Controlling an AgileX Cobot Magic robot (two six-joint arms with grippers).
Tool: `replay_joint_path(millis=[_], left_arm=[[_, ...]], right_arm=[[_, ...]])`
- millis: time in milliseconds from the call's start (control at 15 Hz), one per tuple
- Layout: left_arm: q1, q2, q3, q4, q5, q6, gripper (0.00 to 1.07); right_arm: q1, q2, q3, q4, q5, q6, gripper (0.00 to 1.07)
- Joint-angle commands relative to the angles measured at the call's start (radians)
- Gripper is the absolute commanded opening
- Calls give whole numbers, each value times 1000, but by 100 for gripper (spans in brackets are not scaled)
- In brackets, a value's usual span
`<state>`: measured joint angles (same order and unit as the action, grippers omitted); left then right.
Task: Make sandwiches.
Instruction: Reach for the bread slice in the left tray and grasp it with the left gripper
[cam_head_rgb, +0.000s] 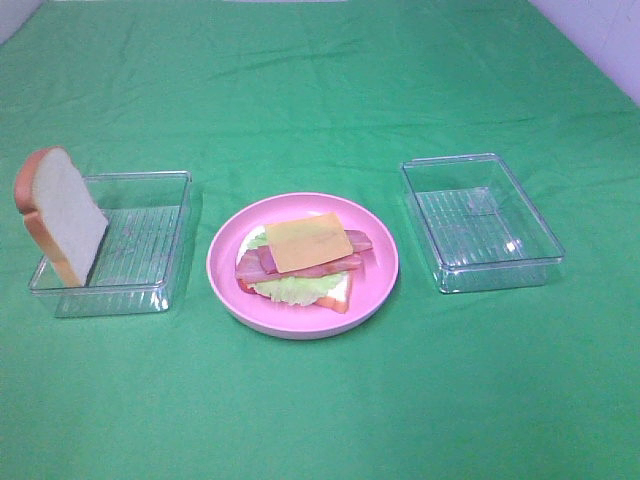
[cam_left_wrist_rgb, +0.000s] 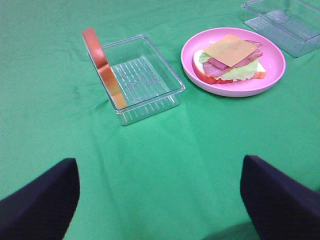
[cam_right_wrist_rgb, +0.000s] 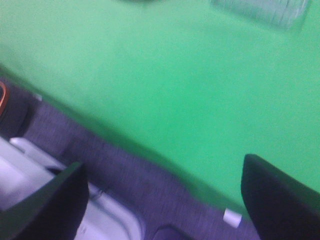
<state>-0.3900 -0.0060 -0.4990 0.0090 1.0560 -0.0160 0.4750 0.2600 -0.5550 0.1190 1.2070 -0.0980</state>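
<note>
- A green cloth (cam_head_rgb: 320, 90) covers the table in the high view; neither arm shows there.
- A pink plate (cam_head_rgb: 225, 270) sits at the middle, holding an open stack (cam_head_rgb: 305, 262) of toy food.
- The stack, bottom up: a bread slice (cam_head_rgb: 340, 292), lettuce (cam_head_rgb: 290, 290), bacon (cam_head_rgb: 260, 265), and a cheese square (cam_head_rgb: 308, 242) on top.
- The lower slice is mostly hidden; only its corner and orange crust show near the plate's front edge.
- The lettuce shows only as ruffled edges peeking out in front of the bacon and behind it.
- A clear box (cam_head_rgb: 150, 245) sits left of the plate, just beside it.
- A second slice (cam_head_rgb: 60, 212) stands tilted on edge at that box's left end, leaning outward over the wall; its foot is blurred behind the clear plastic.
- In the left wrist view the second slice shows mainly its crust edge (cam_left_wrist_rgb: 102, 67).
- Another clear box (cam_head_rgb: 480, 222) sits right of the plate, apart from it.
- The left end effector (cam_left_wrist_rgb: 160, 200) hangs above bare cloth, well apart from the left box; its two dark fingers (cam_left_wrist_rgb: 42, 200) stand far apart and are cut off by the frame edge.
- The right wrist view is blurred. The right end effector (cam_right_wrist_rgb: 160, 200) has its fingers (cam_right_wrist_rgb: 280, 197) spread wide, gripping nothing, over the cloth's edge and a grey floor.
- A clear box at that view's far edge is cut off and smeared; pale shapes near the floor cannot be made out.
</note>
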Motion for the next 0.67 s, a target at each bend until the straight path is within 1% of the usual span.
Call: replay_joint_path(millis=[67,200,267,333,400,467,600,667], left_arm=[[-1,-18,1,-3,-13,0,83],[-1,1,-4,-2,-18,-3,82],[-1,77,-27,4,-61,-3,80],[-1,99,-34,4,-81,-3,79],[-1,191,-55,10,-154,-12,79],[-1,228,-63,12,-180,-26,79],[-1,396,-105,24,-259,-121,79],[-1,508,-144,29,-273,-166,79]], right_arm=[[1,-155,6,-10,-56,-56,78],[1,-253,15,-25,-60,-52,78],[2,-279,24,-39,-86,-47,78],[2,-276,28,-39,-99,-48,78],[2,-274,55,-36,-143,-47,78],[2,-274,53,-36,-144,-47,78],[2,-274,52,-38,-144,-47,78],[2,-274,52,-39,-144,-47,78]])
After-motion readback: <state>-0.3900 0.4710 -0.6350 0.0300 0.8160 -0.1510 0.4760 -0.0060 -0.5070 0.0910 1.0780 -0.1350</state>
